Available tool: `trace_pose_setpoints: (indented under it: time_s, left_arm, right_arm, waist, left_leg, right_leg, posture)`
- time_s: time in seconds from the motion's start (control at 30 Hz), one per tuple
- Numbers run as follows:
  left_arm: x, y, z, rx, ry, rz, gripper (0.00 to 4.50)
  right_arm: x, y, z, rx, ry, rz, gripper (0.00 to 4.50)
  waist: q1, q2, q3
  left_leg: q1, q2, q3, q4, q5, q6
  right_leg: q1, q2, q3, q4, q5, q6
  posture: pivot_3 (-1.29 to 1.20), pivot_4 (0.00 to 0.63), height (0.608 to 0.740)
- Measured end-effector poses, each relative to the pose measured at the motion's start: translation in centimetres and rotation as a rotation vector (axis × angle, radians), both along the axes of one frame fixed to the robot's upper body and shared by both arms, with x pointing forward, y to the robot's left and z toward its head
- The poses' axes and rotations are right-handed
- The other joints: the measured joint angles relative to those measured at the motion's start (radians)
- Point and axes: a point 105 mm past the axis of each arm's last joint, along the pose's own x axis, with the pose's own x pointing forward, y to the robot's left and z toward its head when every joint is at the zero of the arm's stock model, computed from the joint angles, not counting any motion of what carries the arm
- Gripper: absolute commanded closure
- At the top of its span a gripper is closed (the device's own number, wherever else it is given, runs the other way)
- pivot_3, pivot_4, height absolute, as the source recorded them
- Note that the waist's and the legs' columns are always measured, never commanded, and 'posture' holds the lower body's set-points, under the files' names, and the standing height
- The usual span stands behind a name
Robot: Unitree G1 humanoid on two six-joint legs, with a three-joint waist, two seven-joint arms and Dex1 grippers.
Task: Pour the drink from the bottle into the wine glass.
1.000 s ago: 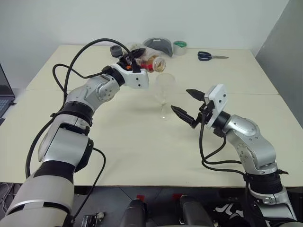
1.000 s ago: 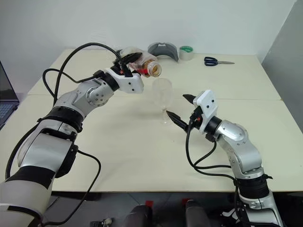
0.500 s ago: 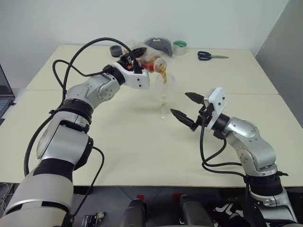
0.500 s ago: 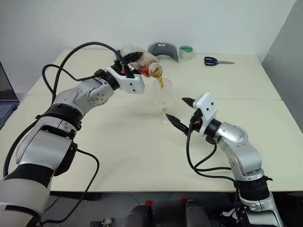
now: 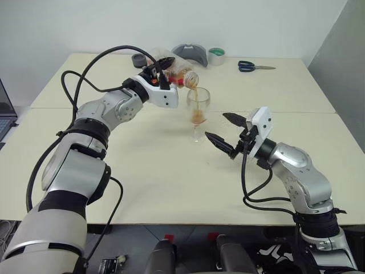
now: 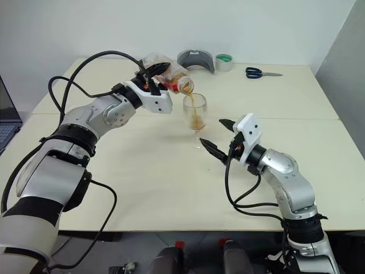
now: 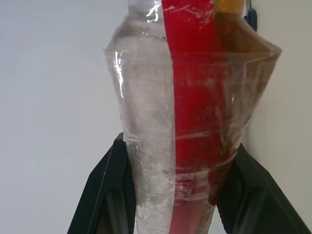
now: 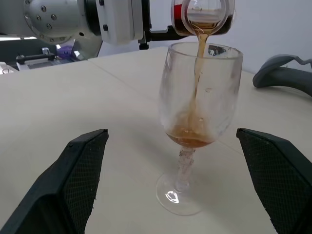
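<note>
My left gripper (image 5: pixel 161 67) is shut on the bottle (image 5: pixel 181 76), a clear plastic one with a red strip (image 7: pixel 187 122). The bottle is tipped over, its open mouth (image 8: pixel 202 14) just above the rim of the wine glass (image 5: pixel 198 108). A thin reddish-brown stream of the drink (image 8: pixel 197 73) falls into the bowl and pools at its bottom (image 8: pixel 190 139). The glass stands upright on the cream table (image 5: pixel 142 171). My right gripper (image 5: pixel 215 125) stays open just right of the glass's stem, level with it, touching nothing.
Along the table's far edge lie blue-handled scissors (image 5: pixel 255 68), a green tape roll (image 5: pixel 216 56), a grey curved object (image 5: pixel 191 55) and a small dark cap (image 5: pixel 140 59). A laptop (image 5: pixel 3 114) shows at the left border. The near half of the table is bare.
The bottle has tipped further over the glass and the drink now streams out. The bowl, dry a second ago, now holds reddish-brown liquid. The right gripper has stayed where it was.
</note>
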Motion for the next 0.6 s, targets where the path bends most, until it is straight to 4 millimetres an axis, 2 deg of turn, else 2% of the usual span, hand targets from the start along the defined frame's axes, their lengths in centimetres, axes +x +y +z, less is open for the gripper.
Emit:
trace_pose_setpoints:
  time_s: [0.6]
  left_arm:
    - [0.11, 0.10, 0.90, 0.006, -0.031, 0.011, 2.79]
  right_arm:
    - [-0.42, 0.14, 0.59, 0.023, -0.050, 0.003, 0.00]
  waist:
    - [-0.001, 0.000, 0.000]
  left_leg:
    - [0.000, 0.000, 0.000, 0.000, 0.000, 0.000]
  right_leg:
    - [0.000, 0.000, 0.000, 0.001, 0.000, 0.000]
  posture:
    - [0.00, 0.150, 0.740]
